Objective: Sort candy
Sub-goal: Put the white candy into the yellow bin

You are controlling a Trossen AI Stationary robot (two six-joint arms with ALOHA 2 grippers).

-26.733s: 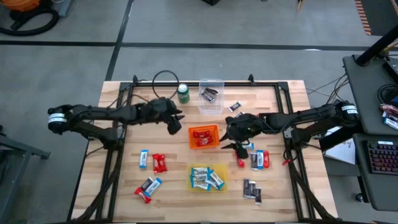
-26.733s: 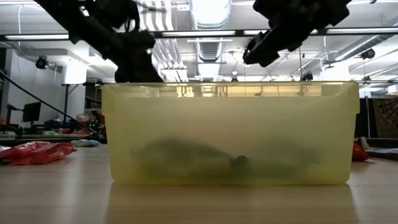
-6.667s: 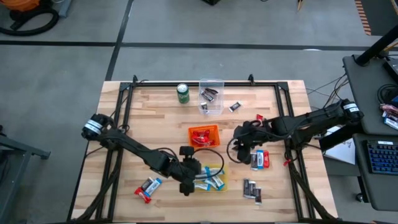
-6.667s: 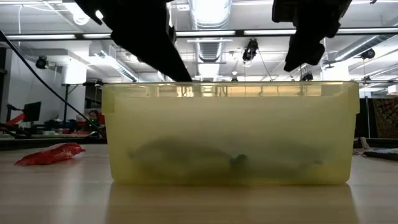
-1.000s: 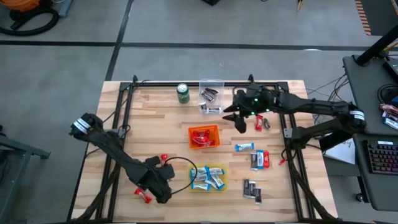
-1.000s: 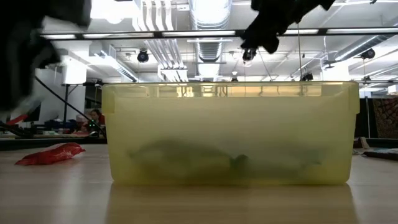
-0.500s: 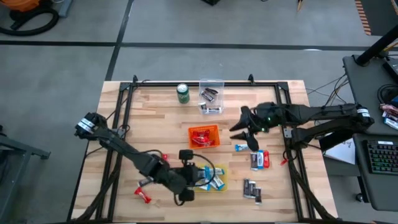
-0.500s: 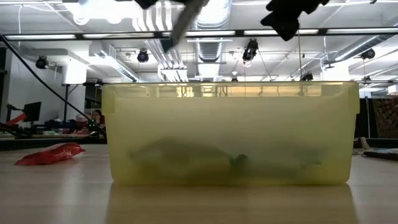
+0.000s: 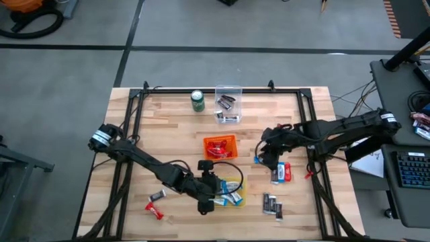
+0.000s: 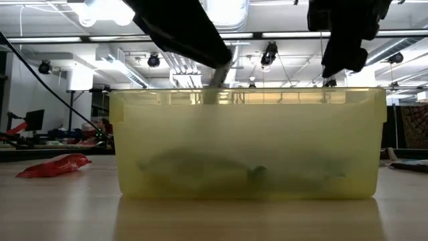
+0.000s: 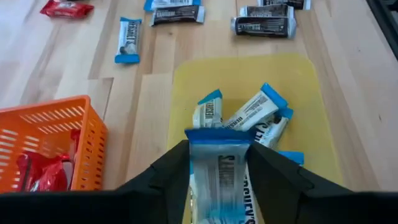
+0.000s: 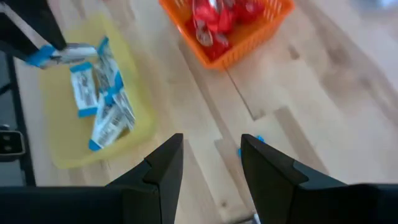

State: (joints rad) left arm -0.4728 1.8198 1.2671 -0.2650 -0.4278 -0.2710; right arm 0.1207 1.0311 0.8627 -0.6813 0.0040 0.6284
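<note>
My left gripper hangs over the left side of the yellow bin, shut on a blue-and-white candy bar. Several more blue-and-white bars lie in that bin. My right gripper is open, well above the table between the orange bin and a loose blue-and-white bar. Only that bar's blue tip shows past the fingers. A red bar and a dark one lie near the left front. A mixed group of bars lies on the right. My left gripper pinches the blue-and-white bar between its two fingers, one on each long side. The fingers lie along the bar, and its blue end sticks out past the tips. They come slanting down from the table's left. The bar is lifted clear above the yellow bin.
A clear bin with dark bars and a green can stand at the far edge. Red bars fill the orange bin. Three dark bars lie right of the yellow bin. In the low view the yellow bin's wall fills the foreground.
My left gripper has carried a blue-and-white bar from the loose candy at the near left, rightward, to above the yellow bin. My right gripper has moved from beside the clear bin toward the near edge, near the loose blue-and-white bar.
</note>
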